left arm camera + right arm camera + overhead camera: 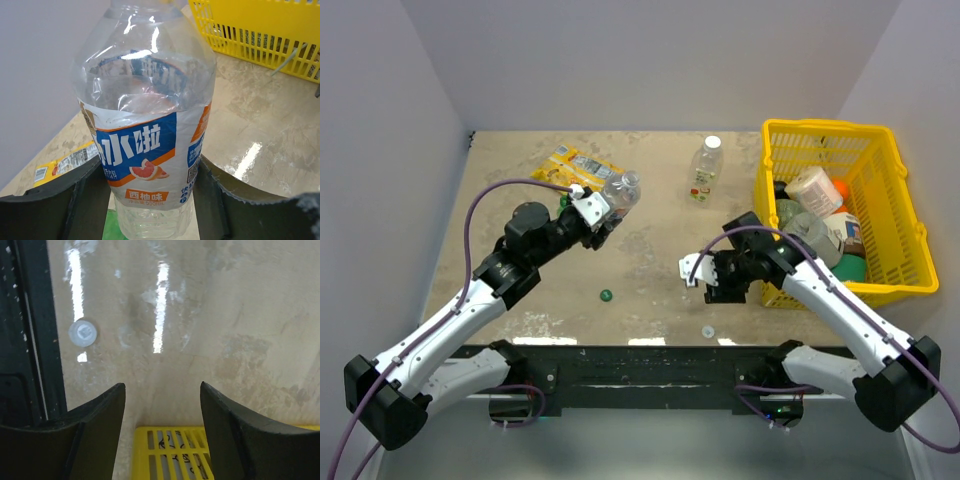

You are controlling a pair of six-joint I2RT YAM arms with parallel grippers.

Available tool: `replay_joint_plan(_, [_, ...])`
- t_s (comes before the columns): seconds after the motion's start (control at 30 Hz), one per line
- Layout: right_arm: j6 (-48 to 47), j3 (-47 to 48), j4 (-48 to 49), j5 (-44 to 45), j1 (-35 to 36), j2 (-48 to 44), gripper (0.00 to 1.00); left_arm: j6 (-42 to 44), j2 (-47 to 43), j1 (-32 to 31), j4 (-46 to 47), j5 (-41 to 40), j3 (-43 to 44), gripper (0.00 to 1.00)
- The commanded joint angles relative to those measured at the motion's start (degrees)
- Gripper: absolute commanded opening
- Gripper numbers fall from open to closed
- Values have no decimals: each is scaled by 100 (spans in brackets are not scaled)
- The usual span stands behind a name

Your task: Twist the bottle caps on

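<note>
Overhead view, left to right: my left jaws are clenched on a clear bottle (621, 190), held tilted above the desk (650, 250) with its neck toward the far right. A yellow snack packet (574, 164) lies just behind it. A dark green cap (606, 296) sits alone on the desk, nearer the front edge and well apart from both arms. A second clear bottle (705, 172) wearing a white cap stands farther back, near the centre. My right jaws hover low beside the yellow basket (825, 128), and a loose white cap (707, 330) lies near the front edge, close to them. Left wrist view: only here is the held bottle's (150, 125) blue and orange label legible, with a finger pressed on each side of it. The snack packet (65, 162) shows at left and the basket (260, 30) at upper right. Right wrist view: my right jaws stand apart with nothing between them. The white cap (82, 333) lies beyond and outside the left finger, beside the dark desk edge, untouched. The basket rim (170, 450) shows low between the fingers.
</note>
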Motion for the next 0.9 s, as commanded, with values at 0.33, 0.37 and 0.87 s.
replay_joint_plan(0.33, [-1515, -1564, 376, -278, 1096, -937, 52, -109, -20, 46, 331, 303, 70, 0])
replay_joint_plan(0.37, [-1533, -1591, 367, -331, 1183, -832, 53, -100, -12, 46, 323, 303, 70, 0])
replay_joint_plan(0.87, [-1314, -1810, 455, -675, 1835, 417, 50, 84, -12, 178, 296, 198, 44, 0])
